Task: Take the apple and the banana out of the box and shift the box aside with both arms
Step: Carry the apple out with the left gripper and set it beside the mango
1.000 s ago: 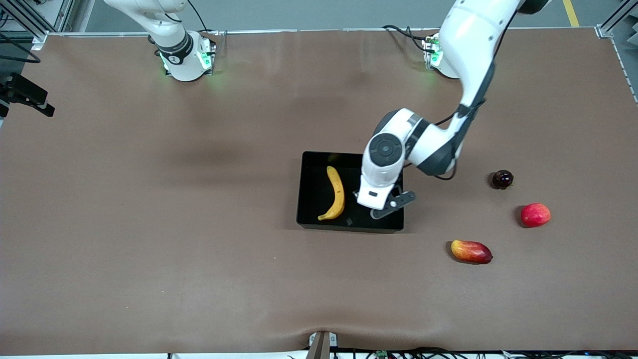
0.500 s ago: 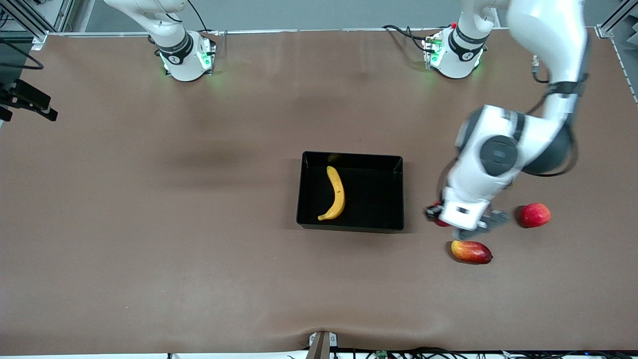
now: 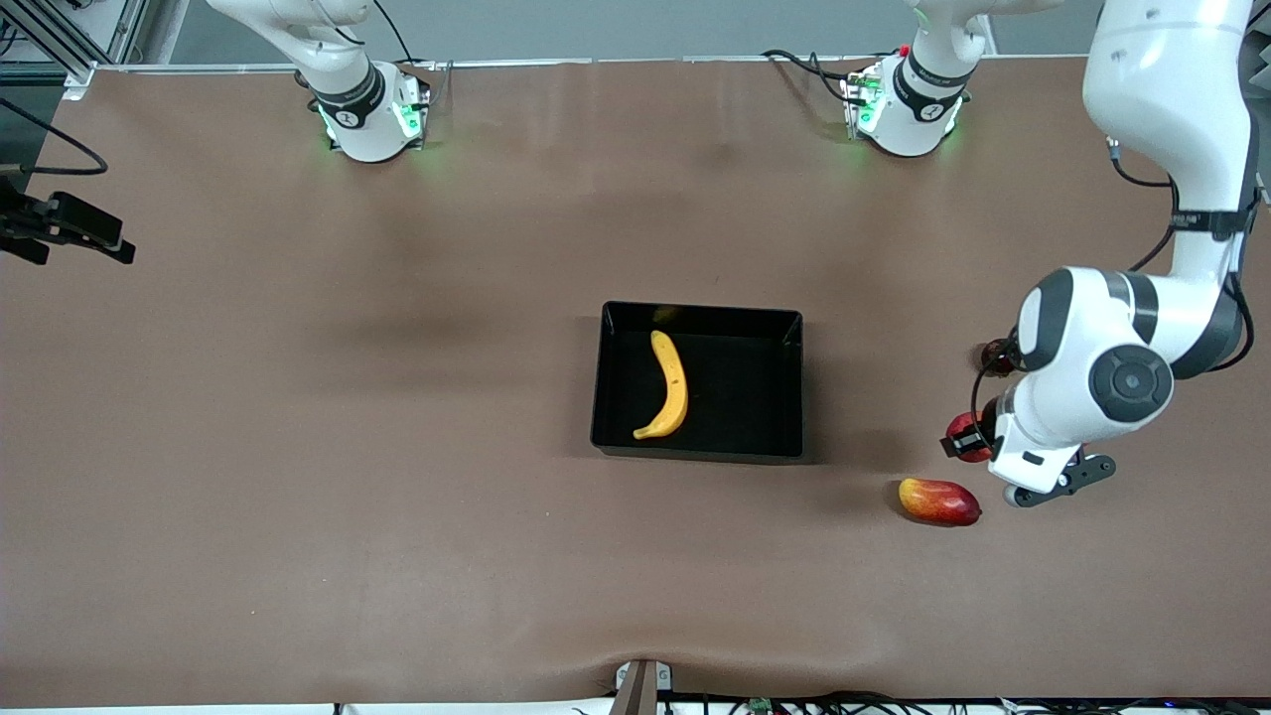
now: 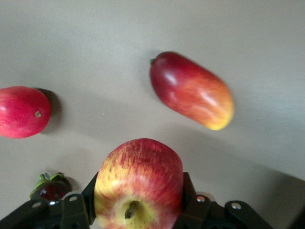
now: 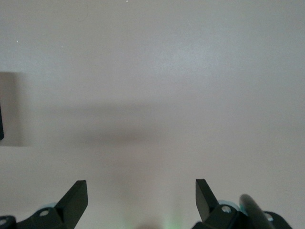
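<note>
Overhead, left hand [image 4: 138, 217] gripping apple [image 4: 139, 183], right hand [image 5: 141, 198] open, waiting.

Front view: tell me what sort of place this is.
Probably a robotics lab: two arms bolted to a brown-covered table, toy fruit like the banana in a black tray, cables along the edges.

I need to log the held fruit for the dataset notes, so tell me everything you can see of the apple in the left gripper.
The apple is small, round and toy-like, with a smooth, glossy skin streaked red over yellowish patches and a short brown stem in a yellow dimple facing the wrist camera. The left gripper is shut on it, black fingers pressing on either side. It hangs above the brown table, toward the left arm's end, touching nothing else.
</note>
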{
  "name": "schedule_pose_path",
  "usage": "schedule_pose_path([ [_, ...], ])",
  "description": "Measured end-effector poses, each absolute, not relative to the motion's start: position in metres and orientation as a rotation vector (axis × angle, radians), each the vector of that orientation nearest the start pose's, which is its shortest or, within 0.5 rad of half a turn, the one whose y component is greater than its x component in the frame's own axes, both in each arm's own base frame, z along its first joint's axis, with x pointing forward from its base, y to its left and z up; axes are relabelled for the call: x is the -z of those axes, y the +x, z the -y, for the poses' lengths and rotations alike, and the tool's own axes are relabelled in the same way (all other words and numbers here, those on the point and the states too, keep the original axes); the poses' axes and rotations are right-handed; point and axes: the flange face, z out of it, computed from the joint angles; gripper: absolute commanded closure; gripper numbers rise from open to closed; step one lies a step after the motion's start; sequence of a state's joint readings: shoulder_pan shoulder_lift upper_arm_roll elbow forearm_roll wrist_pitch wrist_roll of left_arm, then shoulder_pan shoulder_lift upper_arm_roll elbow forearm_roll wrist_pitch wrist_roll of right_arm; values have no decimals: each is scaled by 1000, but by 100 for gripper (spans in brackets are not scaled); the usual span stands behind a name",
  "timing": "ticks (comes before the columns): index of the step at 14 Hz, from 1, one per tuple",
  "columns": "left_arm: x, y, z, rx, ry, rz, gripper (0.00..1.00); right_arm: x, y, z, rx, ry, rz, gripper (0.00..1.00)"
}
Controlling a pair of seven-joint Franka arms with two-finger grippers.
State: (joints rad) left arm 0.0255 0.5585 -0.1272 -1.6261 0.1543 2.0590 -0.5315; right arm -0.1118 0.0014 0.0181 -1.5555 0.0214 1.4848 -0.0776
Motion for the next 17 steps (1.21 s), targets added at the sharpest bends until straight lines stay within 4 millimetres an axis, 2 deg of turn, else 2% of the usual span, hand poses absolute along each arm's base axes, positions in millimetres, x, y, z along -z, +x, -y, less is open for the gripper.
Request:
schedule_pose_path([
  [3, -248, 671, 31, -183, -2985, 588, 100, -622, 545, 49, -113, -3112, -25, 0],
  [5, -231, 668, 31, -178, -2994, 589, 100, -622, 545, 49, -113, -3112, -25, 0],
  [10, -218, 656, 67, -212, -2990, 622, 100, -608, 552, 51, -152, -3107, -28, 0],
  [15, -198, 637, 92, -259, -2977, 652, 98, -606, 553, 52, -156, -3107, -30, 0],
  [16, -198, 635, 93, -259, -2977, 651, 61, -606, 553, 52, -156, -3107, -30, 0],
  [17, -198, 634, 93, -260, -2977, 650, 14, -606, 553, 52, -156, -3107, -30, 0],
])
